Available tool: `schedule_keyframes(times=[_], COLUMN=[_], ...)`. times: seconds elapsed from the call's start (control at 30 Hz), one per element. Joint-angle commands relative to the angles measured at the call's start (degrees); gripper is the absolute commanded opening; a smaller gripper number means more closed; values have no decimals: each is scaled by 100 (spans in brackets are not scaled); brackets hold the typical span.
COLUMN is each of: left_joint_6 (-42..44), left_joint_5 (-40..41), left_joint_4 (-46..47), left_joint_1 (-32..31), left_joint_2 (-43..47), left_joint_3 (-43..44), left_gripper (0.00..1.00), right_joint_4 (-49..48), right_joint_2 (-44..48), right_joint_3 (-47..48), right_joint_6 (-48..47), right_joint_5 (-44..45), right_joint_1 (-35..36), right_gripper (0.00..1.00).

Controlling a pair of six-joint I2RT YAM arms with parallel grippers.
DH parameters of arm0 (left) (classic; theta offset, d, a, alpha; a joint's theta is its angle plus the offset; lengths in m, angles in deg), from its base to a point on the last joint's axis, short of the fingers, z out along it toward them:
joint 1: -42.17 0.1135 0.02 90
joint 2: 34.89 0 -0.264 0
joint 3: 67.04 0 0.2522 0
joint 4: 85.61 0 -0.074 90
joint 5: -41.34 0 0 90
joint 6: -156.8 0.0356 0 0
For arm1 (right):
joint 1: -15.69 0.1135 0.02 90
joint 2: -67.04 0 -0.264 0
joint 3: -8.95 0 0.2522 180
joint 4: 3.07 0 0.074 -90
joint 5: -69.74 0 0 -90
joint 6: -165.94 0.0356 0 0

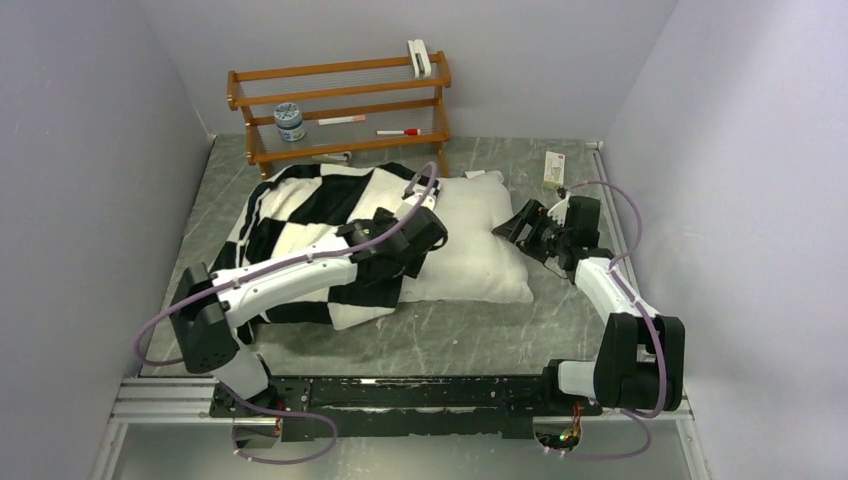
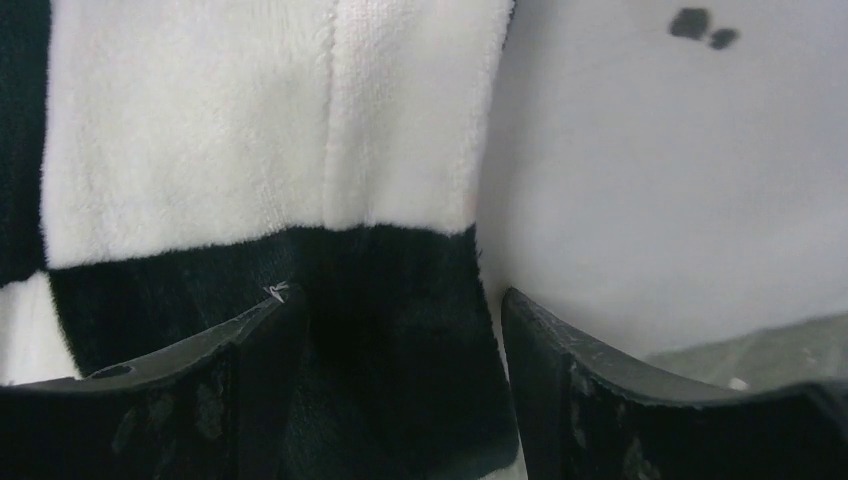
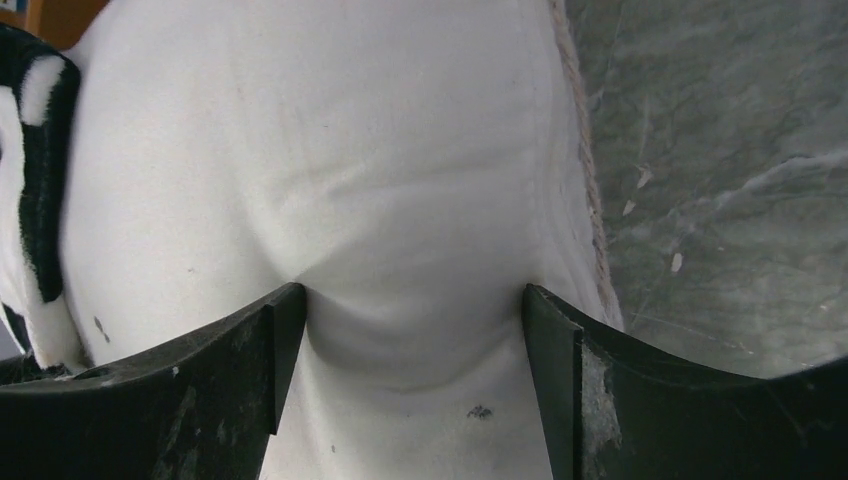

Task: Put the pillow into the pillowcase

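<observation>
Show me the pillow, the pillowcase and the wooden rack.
pillow [image 1: 480,240], top external view, its bare white top.
pillowcase [image 1: 310,205], top external view, its checkered upper face.
wooden rack [image 1: 441,105], top external view, its right end panel.

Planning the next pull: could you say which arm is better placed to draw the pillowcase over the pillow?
Likely left: the left gripper straddles the pillowcase hem, open; the right gripper faces only the pillow.

The pillowcase [image 2: 190,130] is thick plush cloth, fuzzy and matt, with a short, soft nap. The pillow [image 3: 350,150] is smooth, finely woven matt cloth with a rough corded seam. The desk [image 3: 720,150] looks like veined grey stone, smooth with a dull sheen. The left tool [image 2: 400,300] and right tool [image 3: 412,292] are scuffed black matt plastic.
</observation>
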Motion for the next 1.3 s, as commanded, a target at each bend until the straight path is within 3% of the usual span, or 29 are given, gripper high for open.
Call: schedule_keyframes(times=[0.0, 0.13, 0.2, 0.23, 0.3, 0.33, 0.4, 0.57, 0.73, 0.9, 1.0, 1.07, 1.17, 1.27], left_joint_6=[-282, -424, -489, -517, -526, -464, -232, 343, 373, -373, -909, -701, -349, -74], left_joint_5=[1032, 1536, 1581, 1561, 1424, 1292, 945, -668, -1455, -2565, -3363, -3459, -3495, -2480], left_joint_4=[-485, -919, -1020, -1041, -977, -888, -574, 988, 2379, 3389, 4494, 4346, 3232, 1873], left_joint_1=[-175, -370, -442, -483, -609, -703, -913, -1070, -914, 43, 561, 604, 579, 459], left_joint_2=[-540, -988, -1100, -1125, -1105, -1080, -1016, -819, -822, -857, -677, -753, -1073, -1045], left_joint_3=[148, 473, 504, 512, 597, 708, 1079, 2196, 2542, 1900, 1162, 1340, 1948, 2213], left_gripper=[74, 75, 71, 60, 25, 12, 6, 5, 5, 5, 5, 5, 7, 32], right_joint_4=[-457, -625, -727, -787, -957, -1031, -1172, -1535, -1826, -1881, -1834, -1901, -1947, -1750], right_joint_2=[-112, -79, -93, -106, -144, -147, -135, 124, 295, 589, 712, 674, 533, 539], right_joint_3=[-266, -365, -430, -468, -537, -574, -657, -930, -1191, -1309, -1331, -1364, -1336, -1204], right_joint_6=[54, -2, 46, 62, 91, 126, 238, 648, 925, 1101, 1106, 1145, 1138, 1061], right_joint_5=[-459, -484, -515, -531, -577, -633, -747, -880, -940, -859, -625, -591, -590, -458], right_joint_1=[11, 20, 43, 66, 110, 143, 228, 338, 529, 825, 1104, 1206, 1249, 1256], right_gripper=[81, 80, 79, 79, 77, 75, 72, 62, 51, 40, 37, 34, 33, 39])
